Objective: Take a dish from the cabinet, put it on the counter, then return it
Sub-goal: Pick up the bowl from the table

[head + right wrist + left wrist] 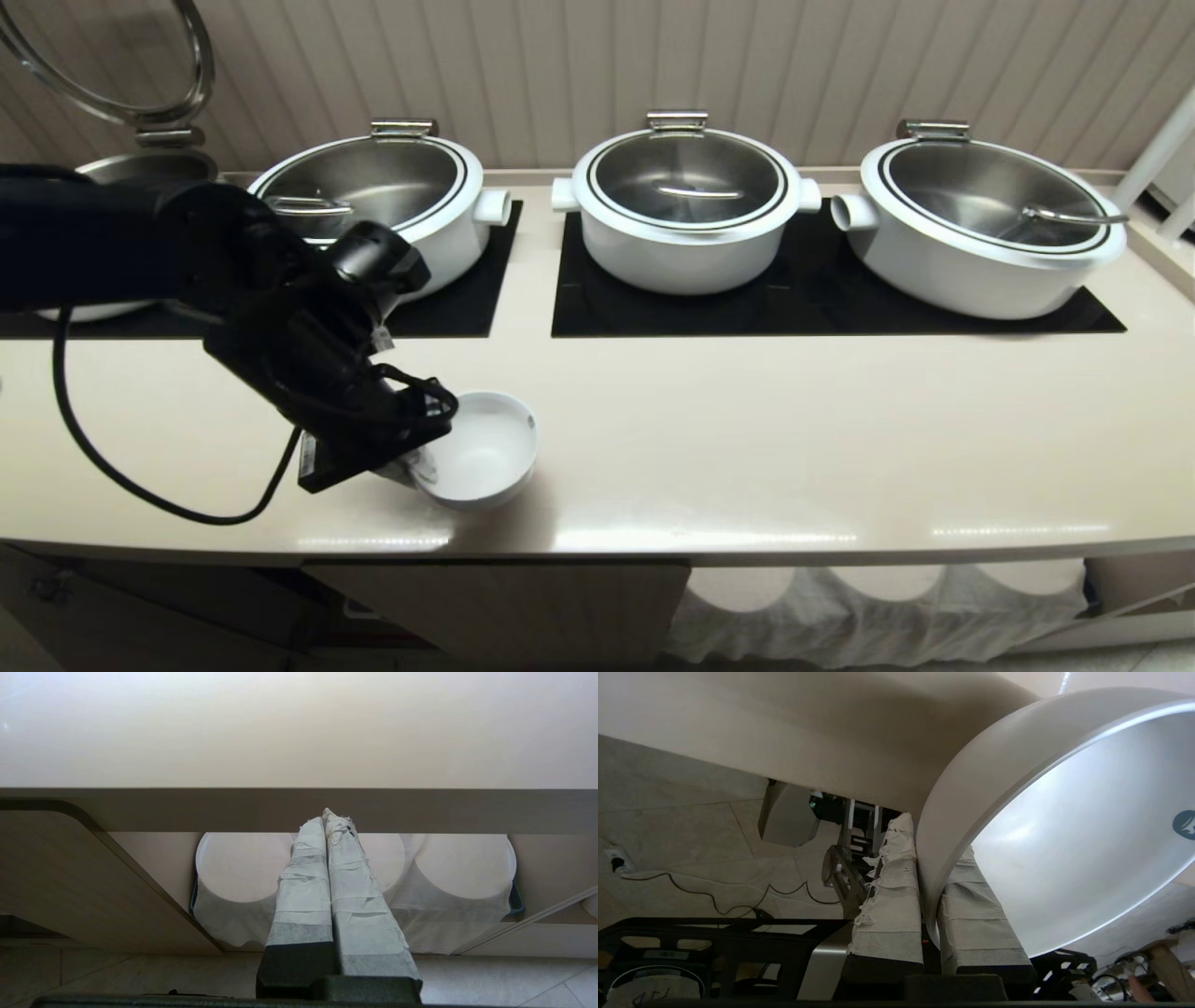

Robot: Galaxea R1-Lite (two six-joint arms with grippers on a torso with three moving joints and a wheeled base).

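A buffet-style serving kitchen: lidded white pots [686,210] on inset black glass panels [822,299] along a counter [747,439].

Three white pots [686,219] with steel lids stand on black glass panels [831,299] along the back; the right pot's lid has a metal handle; a fourth lid [112,56] stands raised at far left

1. Counter [747,439] lies bare right of the bowl [485,453], leaving wide passage along its front
2. Three lidded pots [686,210] block the back
3. Open cabinet door [504,607] juts out below the edge
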